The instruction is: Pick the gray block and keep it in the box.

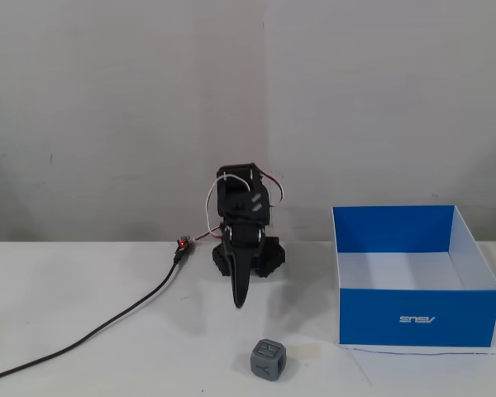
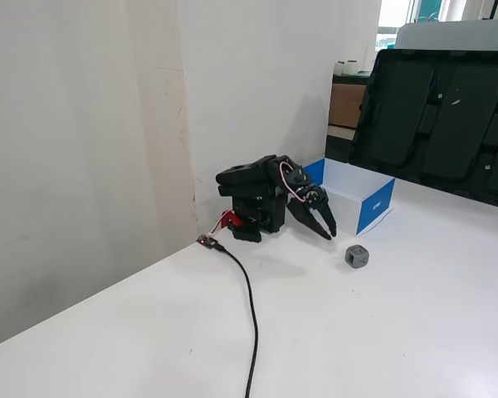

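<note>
The gray block [image 1: 268,359] [image 2: 357,256] is a small dark cube resting on the white table, in front of the arm. The blue box [image 1: 419,318] [image 2: 375,207] with a white interior stands open on the table beside the arm, to the right in a fixed view. My black gripper [image 1: 239,302] [image 2: 328,234] points down and forward from the folded arm. It hovers just above the table, short of the block and not touching it. Its fingers lie close together with nothing between them.
A black cable [image 1: 107,327] [image 2: 251,307] runs from a red connector [image 1: 183,245] at the arm's base across the table. A wall stands right behind the arm. A large black panel [image 2: 440,124] leans at the table's far side.
</note>
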Available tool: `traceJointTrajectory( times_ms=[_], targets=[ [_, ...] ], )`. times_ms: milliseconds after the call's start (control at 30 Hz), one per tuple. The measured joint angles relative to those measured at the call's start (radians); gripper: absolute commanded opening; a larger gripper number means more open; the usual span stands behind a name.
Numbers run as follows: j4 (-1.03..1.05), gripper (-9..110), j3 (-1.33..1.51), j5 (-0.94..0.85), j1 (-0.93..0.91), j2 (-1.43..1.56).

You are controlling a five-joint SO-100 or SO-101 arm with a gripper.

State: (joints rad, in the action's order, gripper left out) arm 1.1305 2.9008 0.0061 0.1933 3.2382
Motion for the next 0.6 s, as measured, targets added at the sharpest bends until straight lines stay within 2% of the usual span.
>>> traceJointTrajectory(
  times_ms=[400, 600],
  targets=[
    [0.000, 0, -0.255, -0.002, -0.058, -0.354],
    [-0.015, 0, -0.383, -0.058, -0.057, -0.563]
  ],
)
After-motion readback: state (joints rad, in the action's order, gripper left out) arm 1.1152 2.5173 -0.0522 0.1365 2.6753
